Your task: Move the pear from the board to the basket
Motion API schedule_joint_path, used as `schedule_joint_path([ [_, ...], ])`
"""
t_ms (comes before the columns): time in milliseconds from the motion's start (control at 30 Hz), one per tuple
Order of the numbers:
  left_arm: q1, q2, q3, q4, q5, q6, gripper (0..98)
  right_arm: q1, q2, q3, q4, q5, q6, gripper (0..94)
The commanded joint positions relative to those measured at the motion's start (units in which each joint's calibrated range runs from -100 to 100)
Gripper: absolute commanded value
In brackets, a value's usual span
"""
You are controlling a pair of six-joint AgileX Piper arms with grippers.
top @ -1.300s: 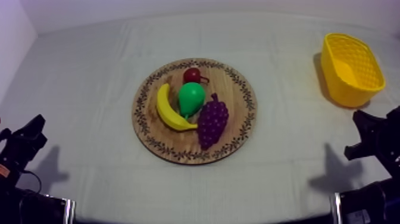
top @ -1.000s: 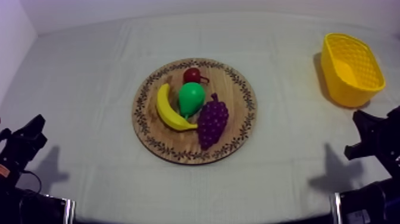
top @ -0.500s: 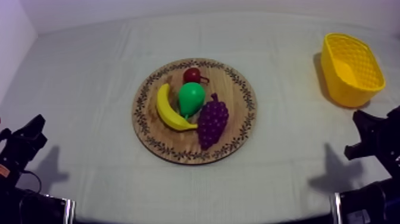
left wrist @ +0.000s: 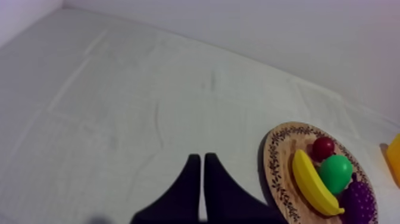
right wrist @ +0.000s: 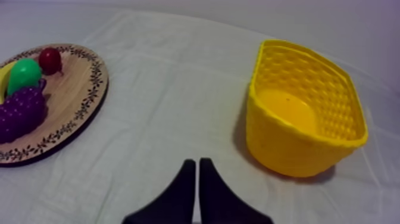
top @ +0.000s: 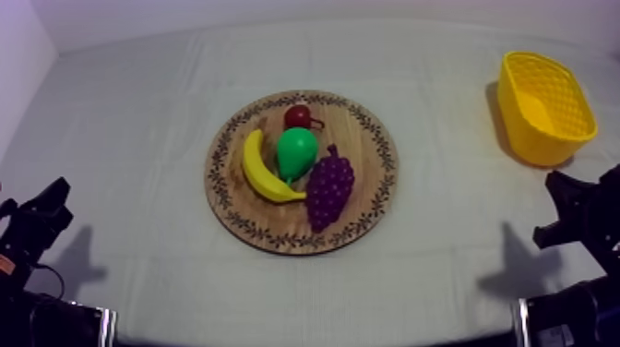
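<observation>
A green pear (top: 296, 152) lies in the middle of the round wooden board (top: 369, 198), between the banana (top: 261, 168) and the purple grapes (top: 329, 188). The yellow basket (top: 543, 106) stands at the far right with nothing in it. My left gripper (top: 51, 204) rests low at the left edge, far from the board; its fingers (left wrist: 191, 184) lie together as a narrow wedge. My right gripper (top: 559, 192) rests low at the right, just in front of the basket (right wrist: 306, 113), fingers (right wrist: 188, 182) also shut on nothing. The pear (left wrist: 335, 173) (right wrist: 24, 74) shows in both wrist views.
A small red fruit (top: 299, 116) sits on the board behind the pear. Grey-white cloth (top: 443, 268) covers the table between board and basket. A pale wall (top: 18, 55) rises at the far left.
</observation>
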Motion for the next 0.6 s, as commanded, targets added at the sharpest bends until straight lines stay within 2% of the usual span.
schedule_joint_path([
  [0,0.0,0.0,0.0,-0.02,0.0,0.0,0.1,-0.1,0.0,0.0,0.0,0.0,-0.2,0.2],
  [233,0.0,0.0,0.0,-0.02,0.0,0.0,0.1,-0.1,0.0,0.0,0.0,0.2,-0.1,0.2],
  [367,0.0,0.0,0.0,-0.02,0.0,0.0,0.1,0.8,0.0,-0.9,0.0,0.4,-2.3,0.4],
  [567,0.0,0.0,0.0,-0.02,0.0,0.0,0.1,2.4,7.4,-8.3,-3.0,-1.3,-1.6,0.4],
])
